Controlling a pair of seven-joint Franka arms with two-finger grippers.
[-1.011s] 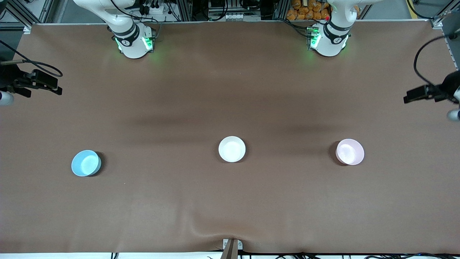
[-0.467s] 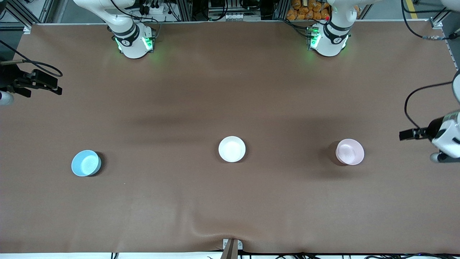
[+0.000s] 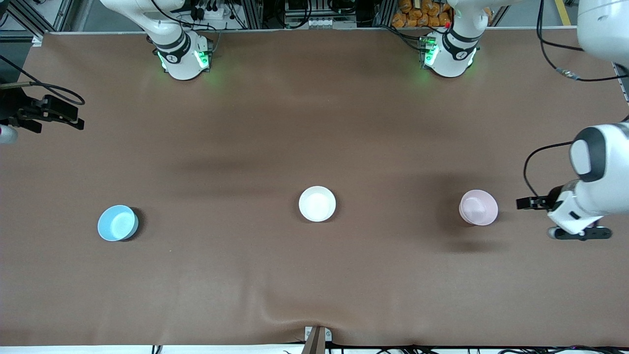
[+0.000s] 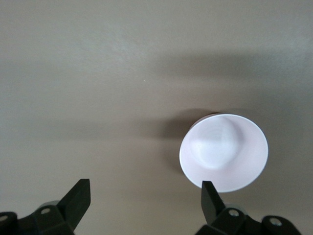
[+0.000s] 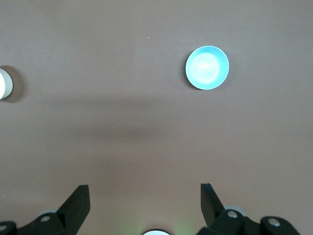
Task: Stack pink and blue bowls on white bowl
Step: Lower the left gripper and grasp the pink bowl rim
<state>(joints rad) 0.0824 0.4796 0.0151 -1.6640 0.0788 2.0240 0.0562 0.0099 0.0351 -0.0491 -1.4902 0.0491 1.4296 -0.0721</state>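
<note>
I see the left pincer (image 4: 144,196) released, up over the worktop (image 3: 314,123) just beside the pink bowl (image 3: 478,207). The right pincer (image 5: 144,198) is also released and waits high over its end. The white bowl (image 3: 317,203) stands between the pink bowl and the blue bowl (image 3: 118,223), all well apart.

Probably a lab: aluminium framing (image 3: 64,14), cables (image 3: 211,12).

Even overhead light, soft shadows; wrist views perhaps slightly hazy.
</note>
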